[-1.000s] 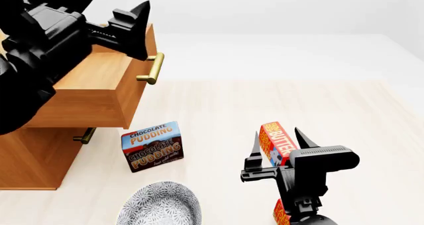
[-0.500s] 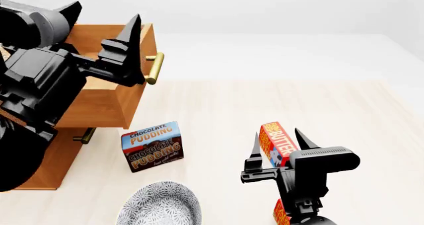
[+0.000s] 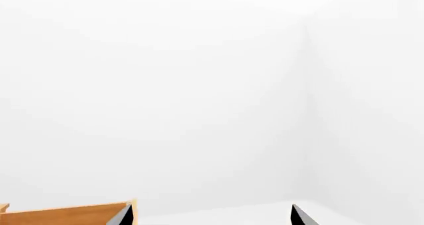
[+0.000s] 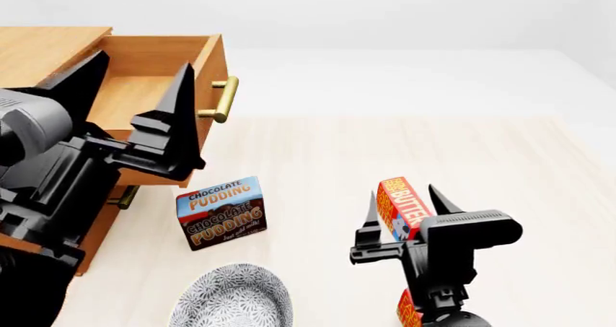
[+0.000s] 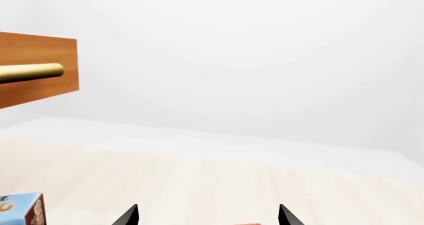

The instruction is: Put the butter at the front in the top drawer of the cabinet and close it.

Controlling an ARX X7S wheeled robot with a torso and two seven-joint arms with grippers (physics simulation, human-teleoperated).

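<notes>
The top drawer [image 4: 164, 89] stands pulled out, its visible interior apparently bare. The left gripper [image 4: 130, 103] hangs over its front corner. Open floor lies between the pudding box [image 4: 221, 213] and the butter [image 4: 402, 208].

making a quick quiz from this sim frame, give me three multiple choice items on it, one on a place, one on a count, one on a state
1. Where is the pudding box?
A. inside the top drawer
B. on the floor in front of the cabinet
C. in the bowl

2. How many brass handles show on the cabinet?
A. one
B. two
C. four

3. What state is the top drawer in?
A. pulled open
B. shut
C. removed

Answers:
1. B, it stands on the pale floor between the cabinet and the bowl.
2. B, one on the top drawer, one partly hidden below it.
3. A, its bare wooden inside is in view.
</notes>
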